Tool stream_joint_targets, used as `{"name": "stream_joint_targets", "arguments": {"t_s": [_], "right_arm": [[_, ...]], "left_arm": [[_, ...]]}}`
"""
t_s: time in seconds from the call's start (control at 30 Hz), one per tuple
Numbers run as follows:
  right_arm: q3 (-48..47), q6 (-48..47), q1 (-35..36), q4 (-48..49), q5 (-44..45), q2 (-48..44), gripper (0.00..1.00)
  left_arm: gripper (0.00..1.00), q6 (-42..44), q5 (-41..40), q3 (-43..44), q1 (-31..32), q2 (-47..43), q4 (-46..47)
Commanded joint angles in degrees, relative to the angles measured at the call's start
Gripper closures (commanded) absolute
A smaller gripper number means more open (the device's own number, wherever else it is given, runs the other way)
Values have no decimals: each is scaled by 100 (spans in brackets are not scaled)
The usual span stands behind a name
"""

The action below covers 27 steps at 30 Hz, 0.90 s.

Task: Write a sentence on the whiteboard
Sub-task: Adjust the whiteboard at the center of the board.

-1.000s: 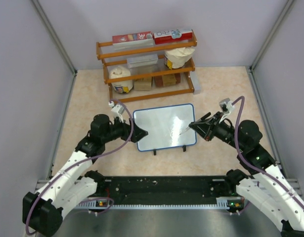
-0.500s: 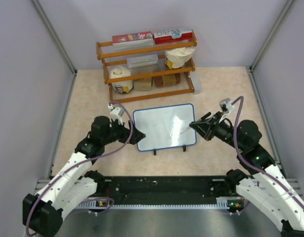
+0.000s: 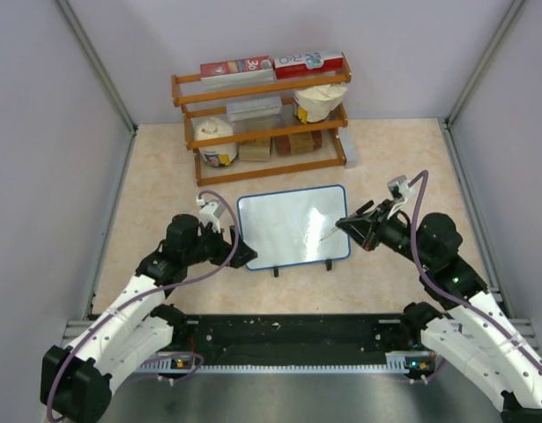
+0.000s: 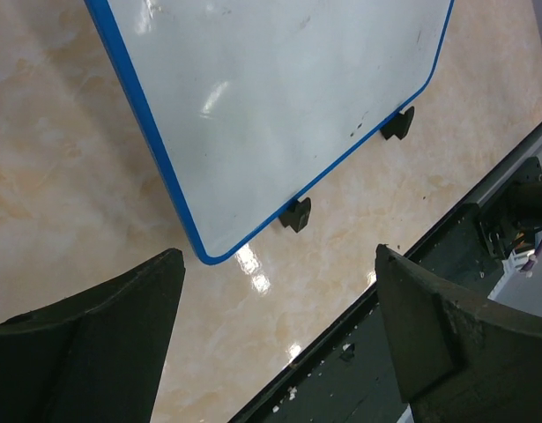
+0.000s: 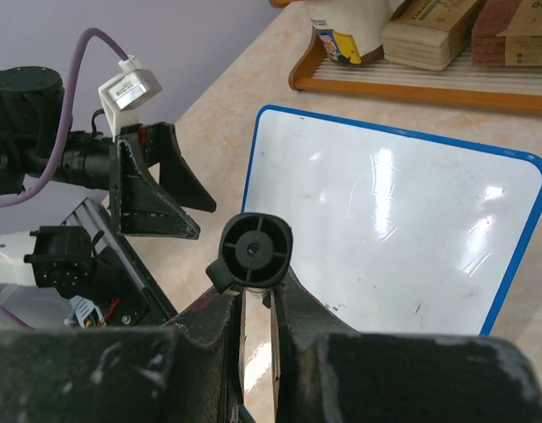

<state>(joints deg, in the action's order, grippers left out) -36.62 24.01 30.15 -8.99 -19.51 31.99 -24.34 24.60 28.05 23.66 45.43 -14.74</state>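
— Whiteboard (image 3: 288, 225) first: where are we seeing it?
— We are seeing it standing mid-table (image 3: 403, 167), in front of the wooden rack (image 3: 262, 115).
— And our grippers?
— Our left gripper (image 3: 242, 250) is gaping wide just off its near left corner, touching nothing. Our right gripper (image 3: 348, 226) is clamping a marker (image 5: 256, 251), its tip by the board's right edge. We are not making out contact.

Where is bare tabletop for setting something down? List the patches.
Free: the wide tabletop patch between the left wall and the rack; the back right corner beside the rack; the strip between whiteboard and the black rail. Crowded: the whiteboard's two short ends, where the arms' jaws sit, and the narrow gap behind it.
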Motion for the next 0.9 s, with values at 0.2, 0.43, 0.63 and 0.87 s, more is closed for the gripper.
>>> {"name": "stream_joint_targets", "arguments": {"t_s": [0.2, 0.43, 0.63, 0.87], "right_arm": [[15, 42, 61, 547, -45, 317, 100], [-135, 42, 61, 706, -88, 615, 100], [-82, 86, 61, 715, -106, 695, 100], [-73, 86, 52, 732, -80, 730, 100]], "left_arm": [[8, -141, 256, -335, 95, -131, 165], [9, -519, 247, -827, 481, -184, 507], [11, -870, 405, -1319, 605, -210, 1086], [17, -1134, 563, -1557, 648, 106, 1930]]}}
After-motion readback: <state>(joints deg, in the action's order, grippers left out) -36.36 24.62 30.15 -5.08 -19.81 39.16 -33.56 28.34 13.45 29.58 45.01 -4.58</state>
